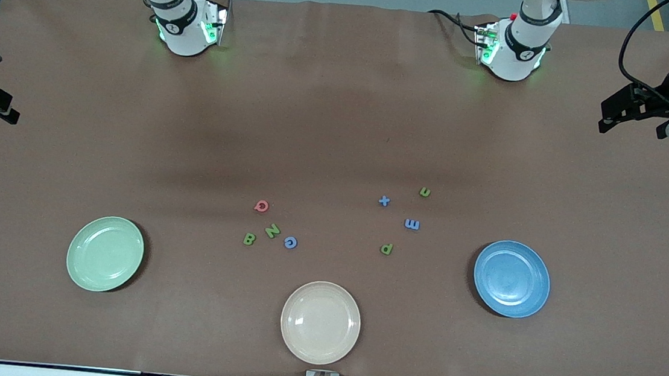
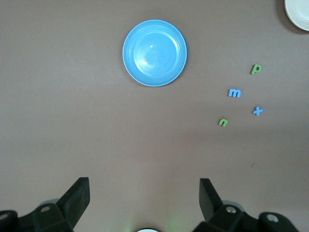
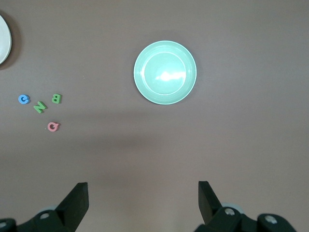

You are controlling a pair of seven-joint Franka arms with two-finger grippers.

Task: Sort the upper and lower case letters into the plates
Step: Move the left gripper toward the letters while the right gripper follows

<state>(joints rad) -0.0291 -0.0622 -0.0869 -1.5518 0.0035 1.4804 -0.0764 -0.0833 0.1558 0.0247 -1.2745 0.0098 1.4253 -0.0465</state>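
Observation:
The pale green plate [image 1: 104, 254] lies toward the right arm's end and the blue plate [image 1: 511, 278] toward the left arm's end, both empty. Between them lie upper case letters: pink Q [image 1: 261, 206], green N [image 1: 272, 230], green B [image 1: 249, 239] and blue C [image 1: 290, 243]. Closer to the blue plate [image 2: 154, 52] are the lower case ones: blue x [image 1: 384, 201], green n [image 1: 425, 192], blue m [image 1: 412, 224] and green p [image 1: 386, 249]. My left gripper [image 2: 145, 186] hangs open and empty high over the table's end. My right gripper [image 3: 143, 189] is likewise open, facing the green plate [image 3: 165, 72].
A cream-beige plate [image 1: 320, 322] sits empty near the front edge, midway between the two coloured plates and nearer the front camera than the letters. Both arm bases [image 1: 185, 26] stand along the table's back edge.

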